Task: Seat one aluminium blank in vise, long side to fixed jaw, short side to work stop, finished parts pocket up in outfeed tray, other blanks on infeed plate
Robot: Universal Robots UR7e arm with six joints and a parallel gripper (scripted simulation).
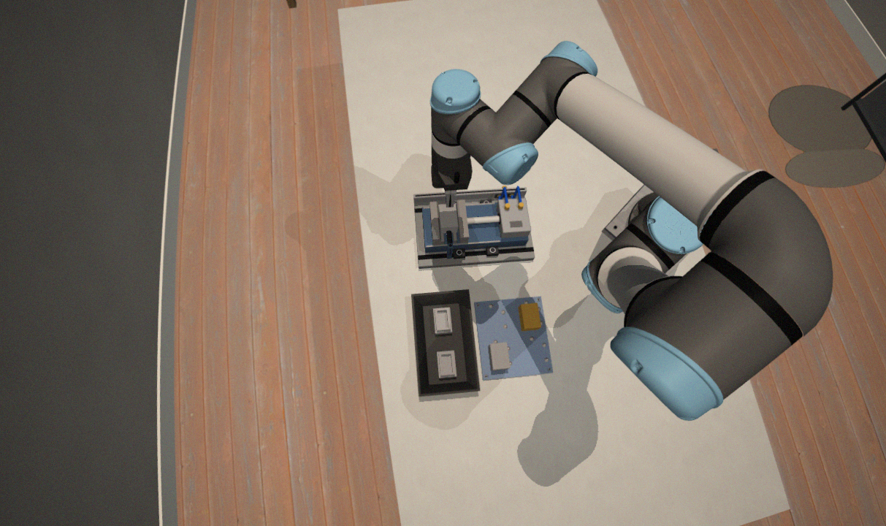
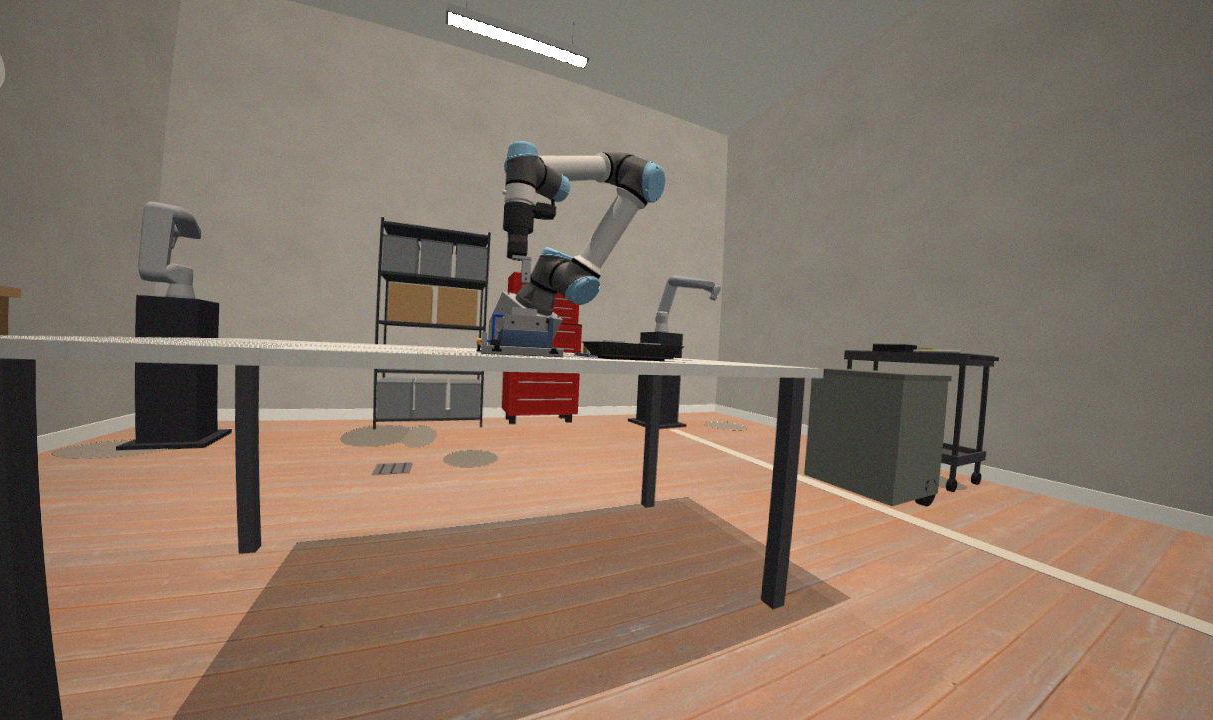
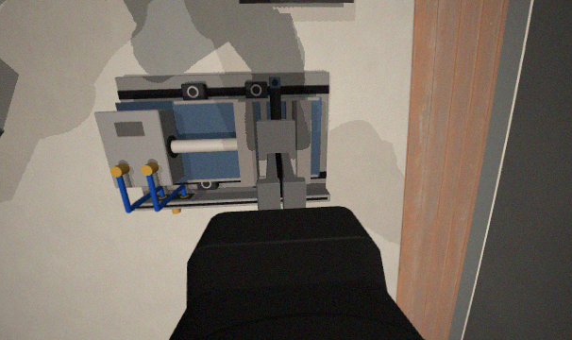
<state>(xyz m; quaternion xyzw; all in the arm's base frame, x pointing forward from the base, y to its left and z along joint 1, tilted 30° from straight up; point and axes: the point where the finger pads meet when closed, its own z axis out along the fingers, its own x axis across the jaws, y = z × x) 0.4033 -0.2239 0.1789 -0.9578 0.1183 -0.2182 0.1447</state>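
Note:
My gripper [image 1: 450, 193] hangs over the far edge of the vise [image 1: 475, 225] with its fingers shut and empty. In the wrist view the shut fingers [image 3: 279, 161] point at the vise opening, where a grey block that looks like an aluminium blank [image 3: 277, 137] lies near the dark work stop [image 3: 275, 96]. I cannot tell how it sits against the jaw. The black outfeed tray [image 1: 445, 343] holds two finished parts [image 1: 442, 321] [image 1: 447, 364], lying flat. The blue infeed plate [image 1: 512, 337] holds a brass blank [image 1: 530, 315] and an aluminium blank [image 1: 499, 354], both flat.
The vise's hose block with blue hoses [image 1: 516, 215] is at its right end. The arm's elbow and base [image 1: 681, 281] stand to the right of the infeed plate. The table's edge and wooden floor [image 3: 448, 142] lie close beyond the vise.

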